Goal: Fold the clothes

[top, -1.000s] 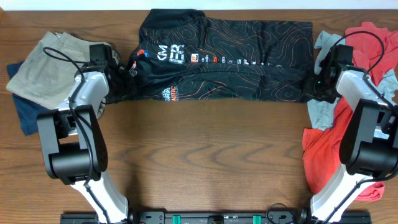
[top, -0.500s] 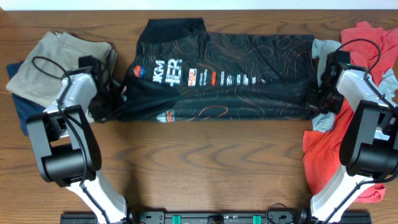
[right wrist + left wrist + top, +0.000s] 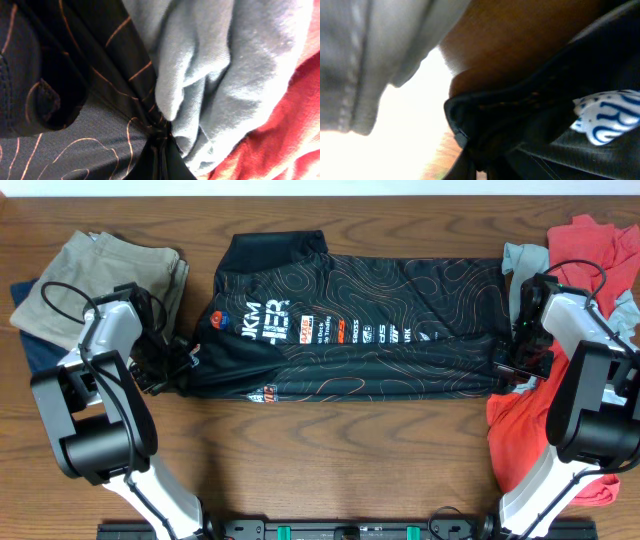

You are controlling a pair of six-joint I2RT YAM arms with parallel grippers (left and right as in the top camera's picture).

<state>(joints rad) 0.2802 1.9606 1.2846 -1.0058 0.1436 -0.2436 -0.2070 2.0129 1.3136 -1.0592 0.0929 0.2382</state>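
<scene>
The black T-shirt with orange contour lines and white logos lies stretched across the table's far middle, folded lengthwise. My left gripper is shut on its left end, at the front corner; the left wrist view shows the pinched black hem and a white-and-blue logo. My right gripper is shut on its right end; the right wrist view shows black cloth bunched between the fingers, with pale blue-grey cloth beside it. The coral-red shirt lies under the right arm.
A beige garment lies on a dark blue one at the far left. Coral-red and blue-grey shirts pile up at the right edge. The wooden table shows in front of the black shirt.
Both grippers have moved toward the front of the table, pulling the shirt's near edge with them. The shirt now lies wider and flatter, with more logos showing.
</scene>
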